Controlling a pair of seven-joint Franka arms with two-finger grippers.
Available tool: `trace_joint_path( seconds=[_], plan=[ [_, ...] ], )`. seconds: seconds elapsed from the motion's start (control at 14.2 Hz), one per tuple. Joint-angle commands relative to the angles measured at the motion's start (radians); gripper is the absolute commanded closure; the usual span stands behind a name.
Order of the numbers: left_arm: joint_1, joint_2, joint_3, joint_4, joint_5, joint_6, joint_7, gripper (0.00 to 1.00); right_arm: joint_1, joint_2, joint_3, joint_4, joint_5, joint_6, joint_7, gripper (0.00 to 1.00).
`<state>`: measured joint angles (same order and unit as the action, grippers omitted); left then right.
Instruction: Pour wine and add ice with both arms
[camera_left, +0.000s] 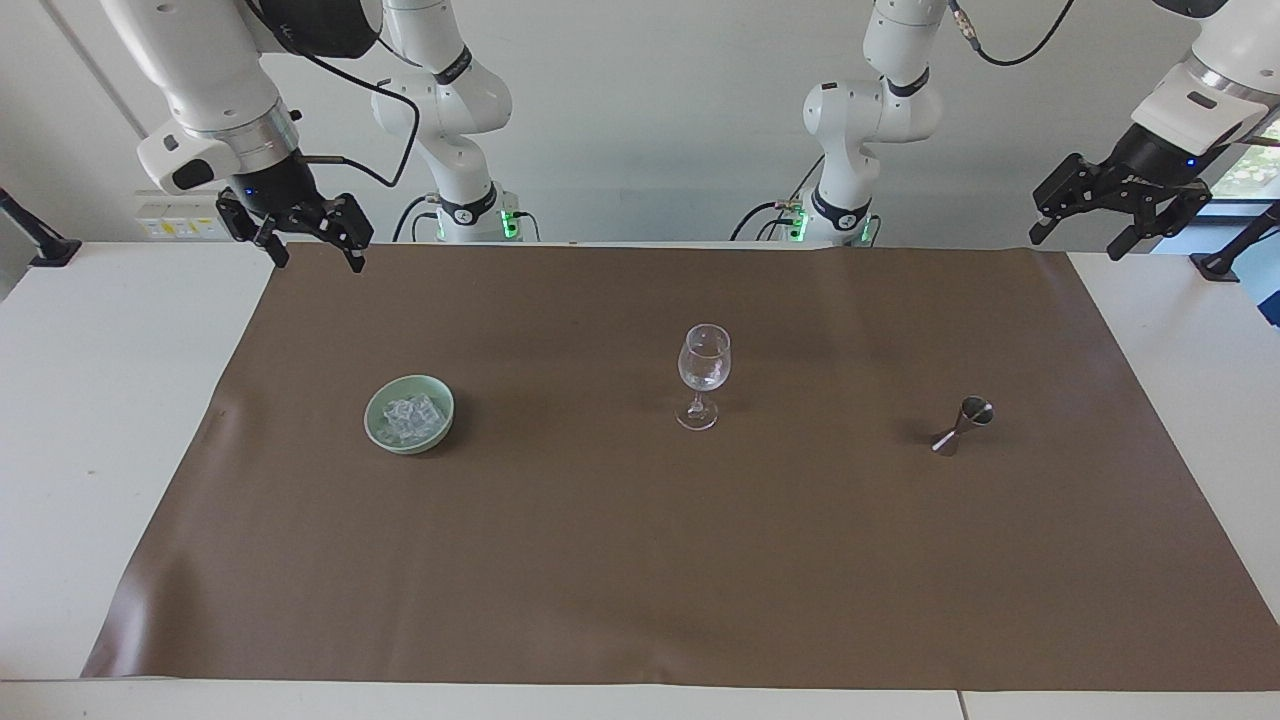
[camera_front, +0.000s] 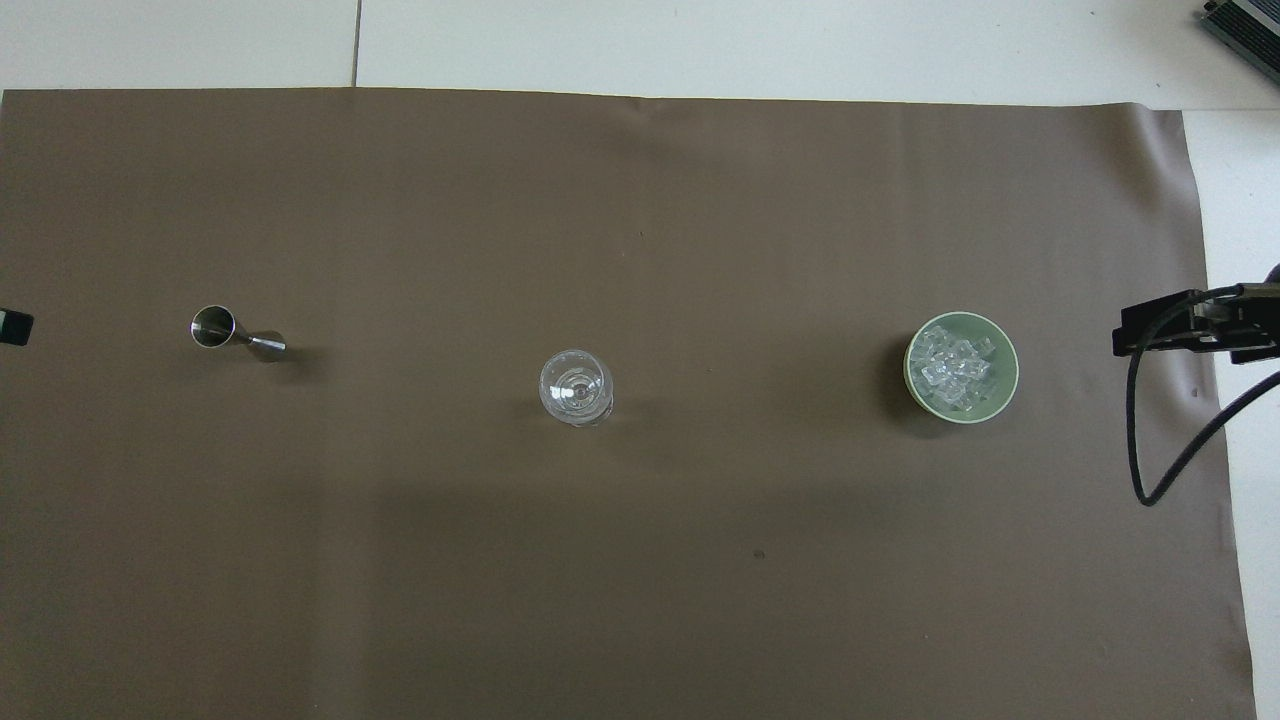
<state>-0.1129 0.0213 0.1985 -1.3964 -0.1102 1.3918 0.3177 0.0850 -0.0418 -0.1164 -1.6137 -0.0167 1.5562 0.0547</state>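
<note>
A brown mat (camera_left: 640, 560) covers the white table. The ice (camera_left: 408, 417), small clear whitish cubes, fills a pale green bowl (camera_left: 437, 432) well apart from the raised right gripper (camera_left: 312, 246), toward that arm's end. Both the right gripper and the left gripper (camera_left: 1080, 242), each empty with fingers spread, hang near the mat's ends.

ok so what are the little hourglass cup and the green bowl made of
The small hourglass-shaped measuring cup looks like polished steel: silvery grey with bright reflections. The pale green round bowl holding ice cubes looks like glazed ceramic, smooth and softly glossy, though plastic is possible.
</note>
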Motion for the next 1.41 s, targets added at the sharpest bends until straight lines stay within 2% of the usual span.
trace_joint_path(
  seconds=[0.0, 0.21, 0.42, 0.71, 1.34],
  plan=[
    [-0.004, -0.059, 0.002, -0.045, 0.032, -0.033, 0.038, 0.0, -0.013, -0.017, 0.003, -0.02, 0.026, 0.012, -0.016, 0.0],
    [0.001, -0.08, -0.065, -0.049, 0.087, -0.034, -0.01, 0.0, -0.013, -0.017, 0.003, -0.018, 0.026, 0.012, -0.016, 0.0],
    [0.029, -0.089, -0.142, -0.062, 0.095, -0.028, -0.242, 0.0, -0.013, -0.017, 0.003, -0.02, 0.026, 0.012, -0.016, 0.0],
    [0.044, -0.09, -0.157, -0.07, 0.093, -0.033, -0.318, 0.0, -0.013, -0.017, 0.003, -0.018, 0.026, 0.012, -0.016, 0.0],
    [0.033, -0.096, -0.145, -0.053, 0.081, -0.053, -0.345, 0.0, -0.013, -0.017, 0.003, -0.018, 0.026, 0.012, -0.016, 0.0]
  ],
)
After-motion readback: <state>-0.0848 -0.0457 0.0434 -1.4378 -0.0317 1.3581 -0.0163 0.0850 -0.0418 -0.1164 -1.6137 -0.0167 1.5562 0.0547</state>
